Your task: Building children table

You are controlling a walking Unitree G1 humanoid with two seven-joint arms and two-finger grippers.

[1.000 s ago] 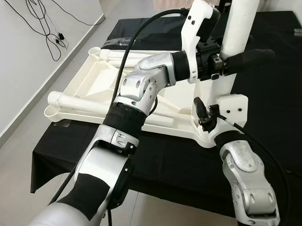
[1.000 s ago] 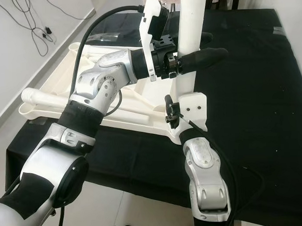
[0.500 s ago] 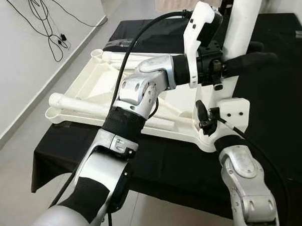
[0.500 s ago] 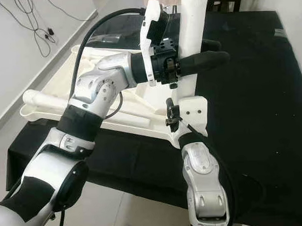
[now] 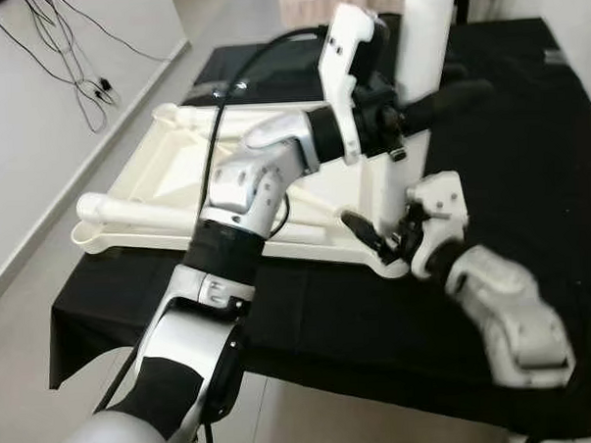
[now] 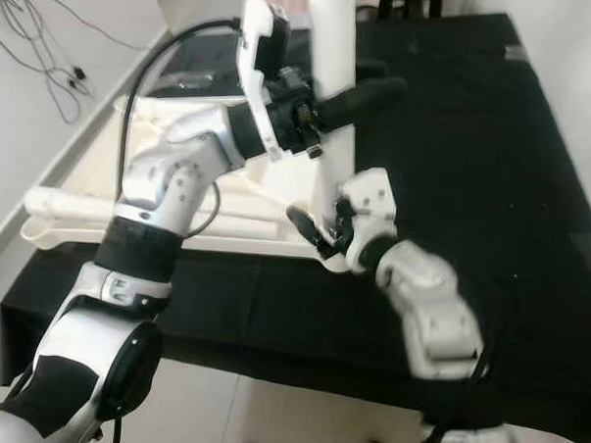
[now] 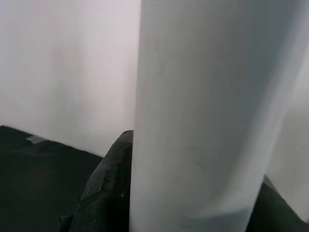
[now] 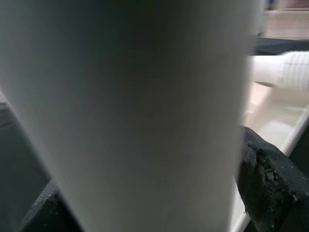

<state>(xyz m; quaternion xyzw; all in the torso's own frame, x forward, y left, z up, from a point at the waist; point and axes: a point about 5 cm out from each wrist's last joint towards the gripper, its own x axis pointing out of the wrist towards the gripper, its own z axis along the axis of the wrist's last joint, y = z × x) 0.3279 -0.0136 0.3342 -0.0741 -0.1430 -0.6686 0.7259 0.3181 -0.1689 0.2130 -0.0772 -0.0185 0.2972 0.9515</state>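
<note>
One upturned cream plastic tabletop [image 5: 190, 167] lies on the black cloth-covered table [image 5: 527, 123], centre-left of frame. Three round white plastic legs are countable: one upright leg [image 5: 414, 79] at the tabletop's near right corner, upper centre; one lying leg [image 5: 118, 207] along the near rim, left; one more [image 5: 188, 111] at the far corner.

Left gripper [image 5: 437, 93], upper centre, has its black fingers clamped on the upright leg. Right gripper [image 5: 375, 240], centre, sits at that leg's base, fingers either side of it in the wrist view; grip contact cannot be told.

Versus half a second ago: the right forearm has swung out to the lower right, and the camera has shifted.

Bare black cloth lies right of the leg; grey floor [image 5: 42, 262] and white wall [image 5: 26, 125] at left.
</note>
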